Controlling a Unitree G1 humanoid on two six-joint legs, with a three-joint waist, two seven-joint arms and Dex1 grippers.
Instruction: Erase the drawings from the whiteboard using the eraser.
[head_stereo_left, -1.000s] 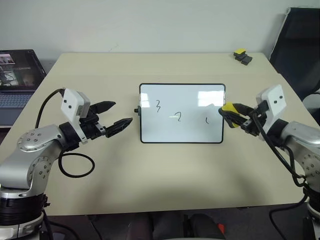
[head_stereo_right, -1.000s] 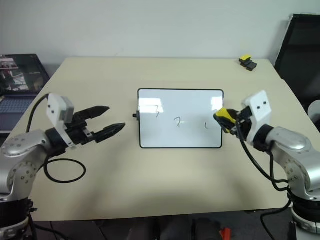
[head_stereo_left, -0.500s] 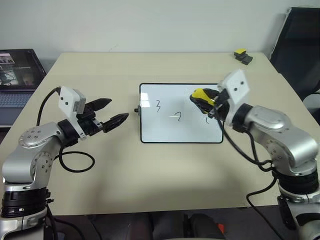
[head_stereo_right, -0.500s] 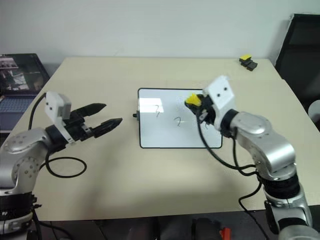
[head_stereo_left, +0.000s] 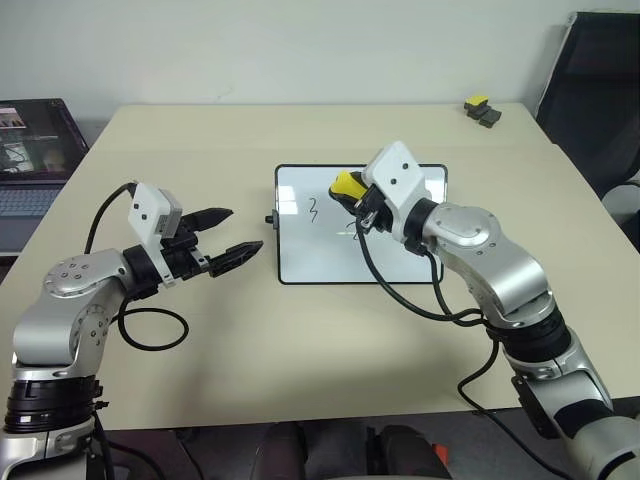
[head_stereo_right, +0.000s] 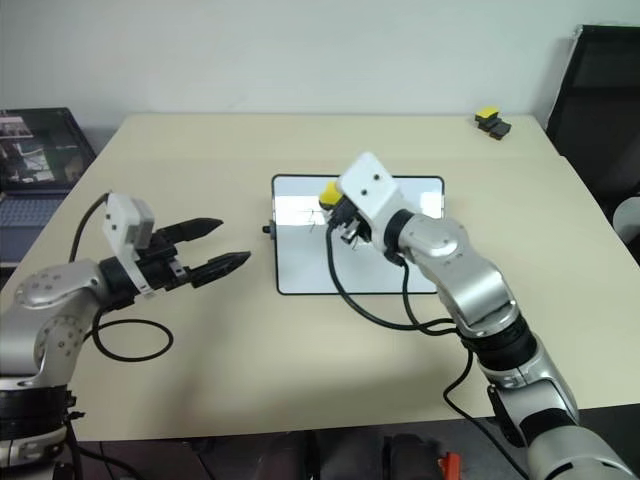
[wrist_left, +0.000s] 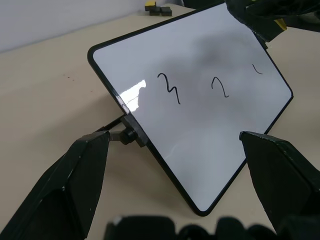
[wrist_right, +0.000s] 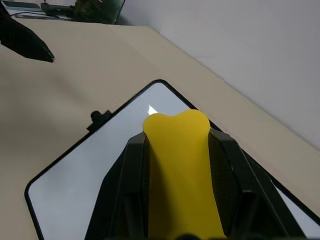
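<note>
The right gripper (head_stereo_left: 352, 200), jaws clamped on the eraser (head_stereo_left: 347, 184), hovers beside the drawings (wrist_left: 170, 88); left gripper (head_stereo_left: 232, 236) gapes empty.

The whiteboard (wrist_left: 200, 145) looked glossy, its white face throwing back glare inside a thin black frame. The eraser (wrist_right: 180, 170) showed smooth matt yellow plastic; the table (head_stereo_left: 330, 340) was matt beige

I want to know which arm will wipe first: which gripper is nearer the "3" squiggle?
Right. The right gripper holds the eraser beside the "3" squiggle; the left gripper hangs off the whiteboard.
</note>
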